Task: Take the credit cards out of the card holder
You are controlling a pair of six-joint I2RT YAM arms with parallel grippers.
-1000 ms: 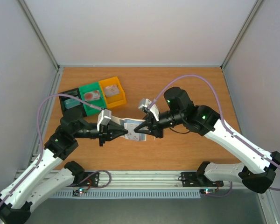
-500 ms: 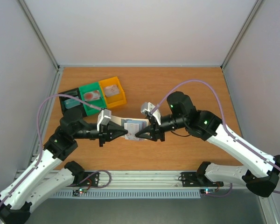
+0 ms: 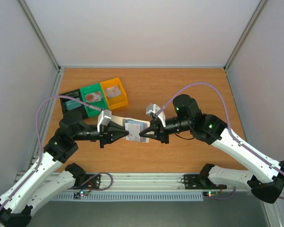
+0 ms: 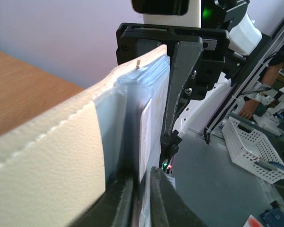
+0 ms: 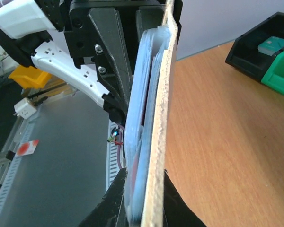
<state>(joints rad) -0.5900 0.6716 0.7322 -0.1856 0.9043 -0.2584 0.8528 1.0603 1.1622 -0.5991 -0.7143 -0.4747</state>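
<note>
R fingers clamped on card holder [image 3: 136,128], L fingers [image 3: 118,133] slightly open at white card, over wood table [image 3: 180,85]; grey walls [image 3: 142,33], bins [image 3: 117,102] rear-left.

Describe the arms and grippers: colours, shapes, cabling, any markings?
Both match. The left arm and right arm have white link shells and black joint housings; a green light shows on a right-arm joint. A purple cable loops along each arm. The left gripper and right gripper are black, with long tapered fingers and a pale grey camera block. No readable markings.
</note>
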